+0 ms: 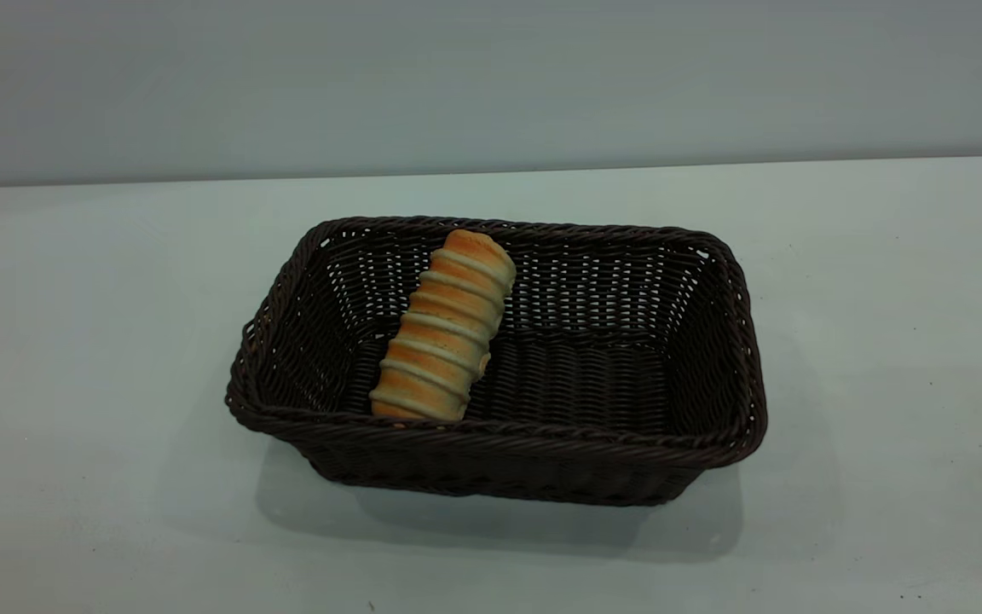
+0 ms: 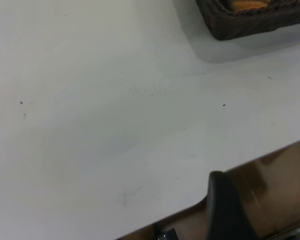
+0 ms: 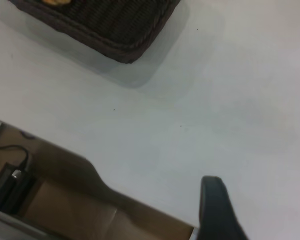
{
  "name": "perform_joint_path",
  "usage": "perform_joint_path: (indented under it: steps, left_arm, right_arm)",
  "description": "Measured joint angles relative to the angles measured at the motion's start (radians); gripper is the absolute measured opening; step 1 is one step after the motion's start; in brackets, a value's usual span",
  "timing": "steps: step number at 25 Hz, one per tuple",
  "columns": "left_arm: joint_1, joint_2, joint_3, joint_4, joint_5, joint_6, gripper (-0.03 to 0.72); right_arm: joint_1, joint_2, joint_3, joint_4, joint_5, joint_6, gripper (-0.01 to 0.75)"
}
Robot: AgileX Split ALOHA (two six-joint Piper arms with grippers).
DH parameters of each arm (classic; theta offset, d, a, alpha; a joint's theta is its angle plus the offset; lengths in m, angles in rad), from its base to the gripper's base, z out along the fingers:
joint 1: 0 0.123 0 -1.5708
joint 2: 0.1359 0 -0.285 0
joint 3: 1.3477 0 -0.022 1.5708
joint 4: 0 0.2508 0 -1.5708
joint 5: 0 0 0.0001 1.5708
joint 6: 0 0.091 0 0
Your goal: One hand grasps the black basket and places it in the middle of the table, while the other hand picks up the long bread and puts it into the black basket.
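The black basket (image 1: 499,437) stands in the middle of the table (image 1: 99,358). The long bread (image 1: 444,328) lies inside it toward the left end, leaning up against the far wall. Neither gripper shows in the exterior view. In the left wrist view the basket's corner (image 2: 250,25) with a bit of the bread (image 2: 247,5) is far off, and my left gripper (image 2: 264,187) hangs open and empty over the table's edge. In the right wrist view my right gripper (image 3: 262,192) is open and empty, well away from the basket (image 3: 115,25); only one of its fingers (image 3: 215,210) shows.
The table's edge (image 2: 190,207) runs close to both grippers, with a brown surface (image 2: 275,175) beyond it. A black cable and plug (image 3: 10,172) lie below the edge on the right arm's side. Bare tabletop surrounds the basket.
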State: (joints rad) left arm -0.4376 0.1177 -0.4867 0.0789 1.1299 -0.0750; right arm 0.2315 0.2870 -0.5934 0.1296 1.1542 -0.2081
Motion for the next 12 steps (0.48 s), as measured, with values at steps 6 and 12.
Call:
perform_joint_path:
  steps: [6, 12]
  left_arm:
    - [0.000, 0.000, 0.000, 0.000, 0.000, 0.004, 0.428]
    - [0.000, 0.000, 0.000, 0.000, 0.000, 0.005, 0.428]
  right_arm:
    - [0.000, 0.000, 0.000, -0.026, -0.010, -0.001, 0.456]
    - [0.000, 0.000, 0.004, -0.029, 0.011, 0.014, 0.456]
